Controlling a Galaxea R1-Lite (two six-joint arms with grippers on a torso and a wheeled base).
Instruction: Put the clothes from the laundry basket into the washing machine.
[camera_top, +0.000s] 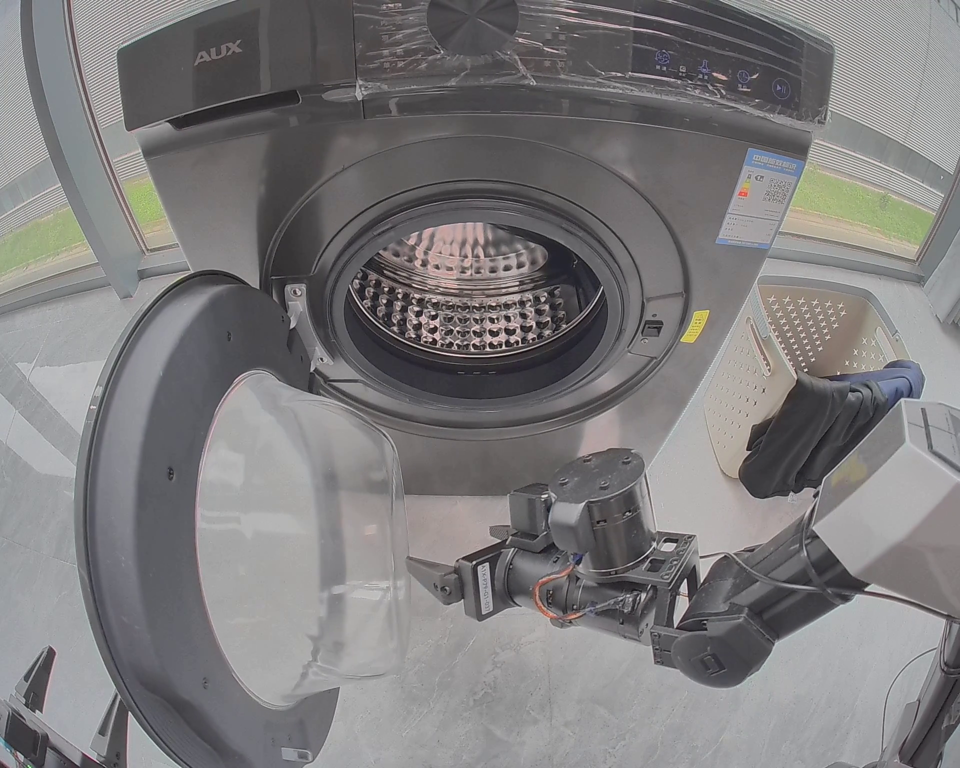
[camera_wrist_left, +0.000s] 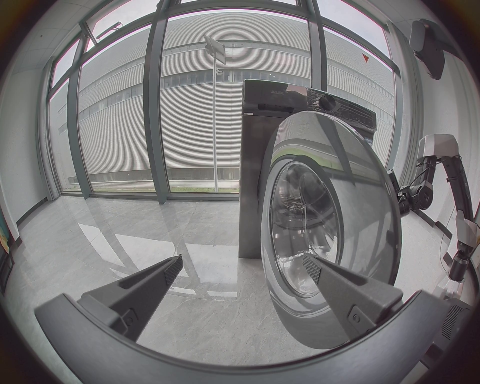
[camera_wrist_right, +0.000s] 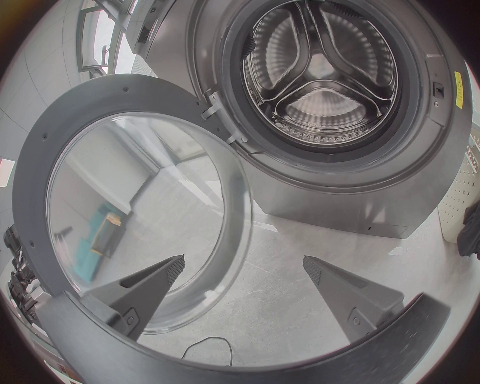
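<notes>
The grey washing machine stands with its round door swung wide to the left. Its steel drum holds no clothes. To its right, on the floor, sits the cream laundry basket, with a black garment draped over its rim and a blue cloth behind it. My right gripper hangs low in front of the machine, pointing at the door's glass bowl, open with nothing between its fingers. My left gripper is at the lower left, open and holding nothing.
The open door juts into the space left of the drum. Bare grey floor lies before the machine. Tall windows stand behind it. The basket's wall and the black garment are to the machine's right.
</notes>
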